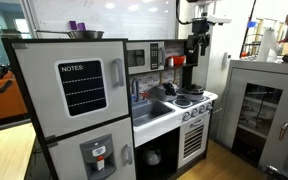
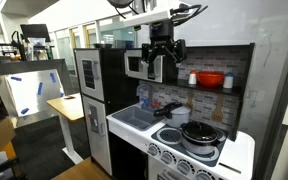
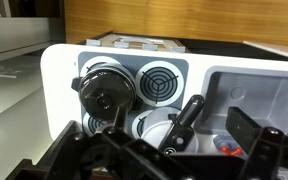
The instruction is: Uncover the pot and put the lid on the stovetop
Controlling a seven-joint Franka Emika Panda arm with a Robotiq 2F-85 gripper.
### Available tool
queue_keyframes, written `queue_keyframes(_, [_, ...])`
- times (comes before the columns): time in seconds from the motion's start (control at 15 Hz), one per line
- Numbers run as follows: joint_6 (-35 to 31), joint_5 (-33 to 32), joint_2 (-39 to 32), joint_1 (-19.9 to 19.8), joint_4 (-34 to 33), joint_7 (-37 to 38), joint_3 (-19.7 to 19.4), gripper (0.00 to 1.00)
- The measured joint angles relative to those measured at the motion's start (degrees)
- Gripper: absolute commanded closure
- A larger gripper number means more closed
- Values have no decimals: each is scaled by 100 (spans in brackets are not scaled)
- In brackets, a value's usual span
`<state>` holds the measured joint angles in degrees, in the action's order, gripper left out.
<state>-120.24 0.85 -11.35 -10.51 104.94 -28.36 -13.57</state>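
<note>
The pot [image 2: 199, 134] is a small silver toy pot with a dark lid [image 2: 198, 128] on it. It stands on a burner of the white stovetop [image 2: 236, 152]. In the wrist view the lidded pot [image 3: 105, 93] is at the left, with a bare black burner ring [image 3: 159, 84] beside it. My gripper [image 2: 161, 62] hangs open and empty well above the range, near the microwave. It also shows in an exterior view [image 1: 194, 47] and in the wrist view [image 3: 169, 150], where nothing is between its fingers. The stovetop also shows in an exterior view [image 1: 194, 100].
A small pan with a black handle [image 3: 187, 116] lies on a back burner. The grey sink basin [image 3: 254, 95] adjoins the range. A red bowl [image 2: 210, 78] sits on the shelf above. A frying pan [image 1: 84, 34] tops the toy fridge [image 1: 74, 100]. A cabinet [image 1: 266, 105] stands nearby.
</note>
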Motion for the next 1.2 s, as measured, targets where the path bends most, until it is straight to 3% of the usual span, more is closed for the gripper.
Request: queue_keyframes(1.2, [37,-9,-124,-239,-79,-139,67,0])
